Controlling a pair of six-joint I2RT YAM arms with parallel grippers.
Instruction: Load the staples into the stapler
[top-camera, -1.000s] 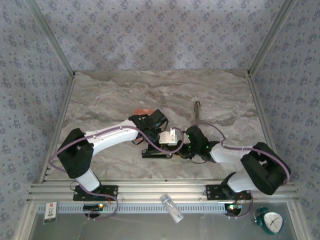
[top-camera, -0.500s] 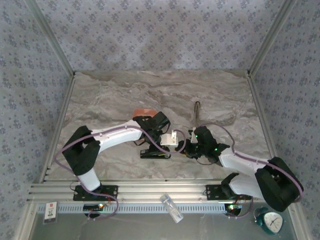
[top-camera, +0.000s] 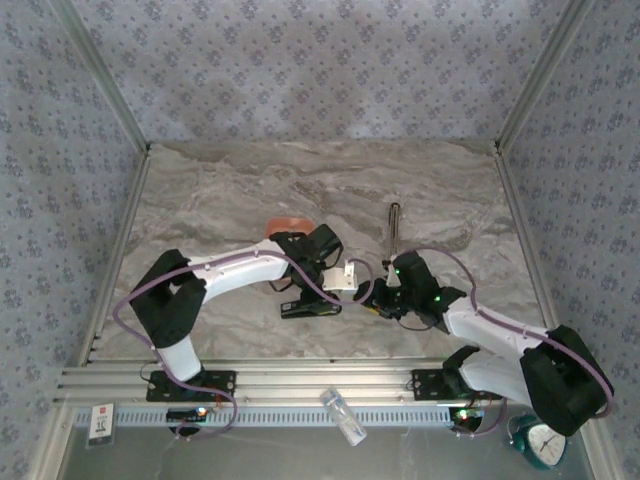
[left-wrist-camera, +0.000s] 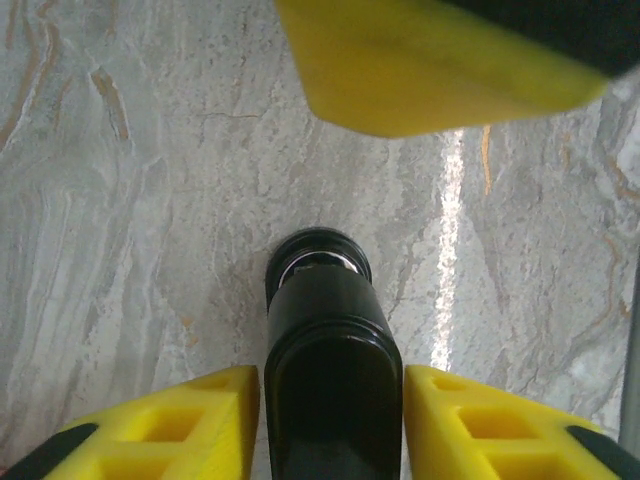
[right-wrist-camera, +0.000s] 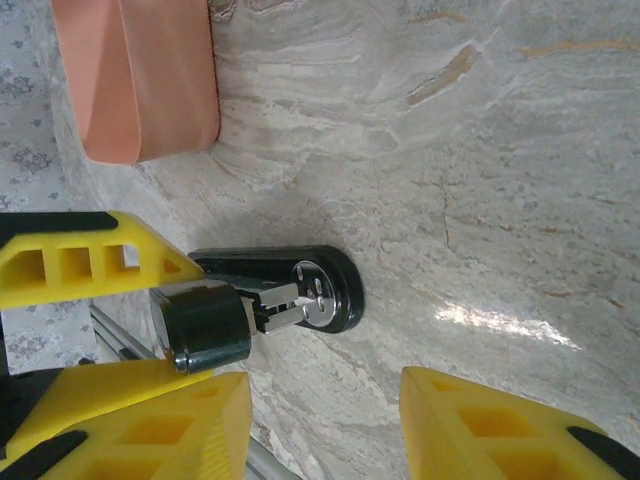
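The black stapler (top-camera: 310, 308) lies near the middle of the table (top-camera: 220, 190), nearer its close edge. It looks hard, shiny and slippery, so hold its long sides. The left claw (left-wrist-camera: 330, 385) sits around it; squeezing or not, I cannot tell. The right claw (right-wrist-camera: 325, 388) is spread, empty. The table is smooth and roomy.
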